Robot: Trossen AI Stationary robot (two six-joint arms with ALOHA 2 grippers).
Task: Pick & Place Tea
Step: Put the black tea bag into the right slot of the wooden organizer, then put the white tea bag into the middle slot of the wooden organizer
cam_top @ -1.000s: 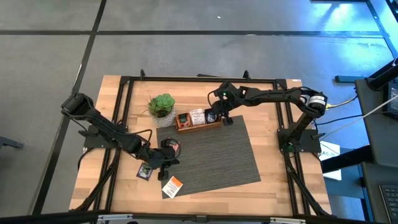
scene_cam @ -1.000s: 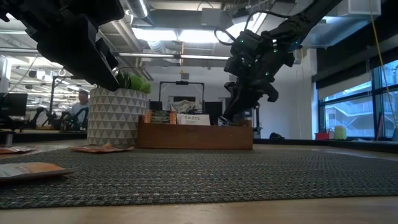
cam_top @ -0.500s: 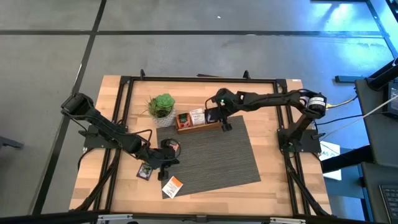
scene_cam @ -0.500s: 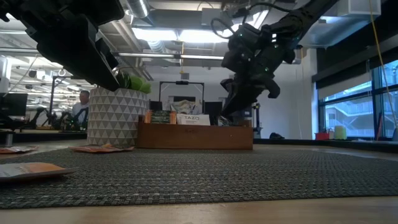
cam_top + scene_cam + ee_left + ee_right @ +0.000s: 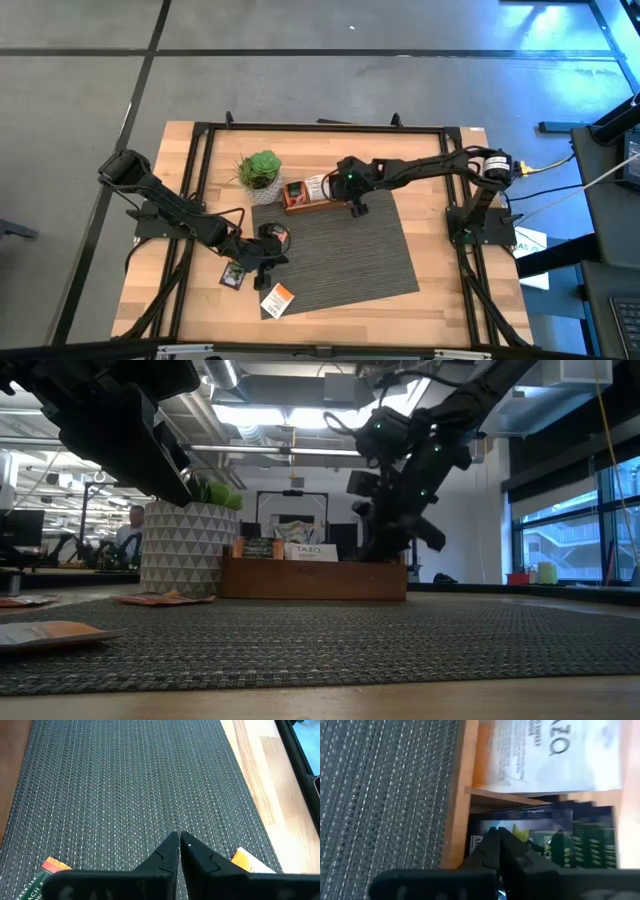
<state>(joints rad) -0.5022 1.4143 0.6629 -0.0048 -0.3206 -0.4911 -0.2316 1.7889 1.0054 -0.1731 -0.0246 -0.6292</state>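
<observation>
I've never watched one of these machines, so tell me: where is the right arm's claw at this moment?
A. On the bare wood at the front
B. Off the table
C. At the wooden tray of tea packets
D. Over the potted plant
C: the right gripper hangs shut at the right end of the wooden tray, with dark sachets just beyond its fingertips.

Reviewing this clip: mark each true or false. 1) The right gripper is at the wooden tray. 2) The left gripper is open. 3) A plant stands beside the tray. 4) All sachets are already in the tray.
1) True: the right gripper is at the wooden tray.
2) False: the left gripper is shut, over the mat.
3) True: the potted plant stands beside it.
4) False: an orange-and-white sachet and a dark sachet lie outside.
</observation>
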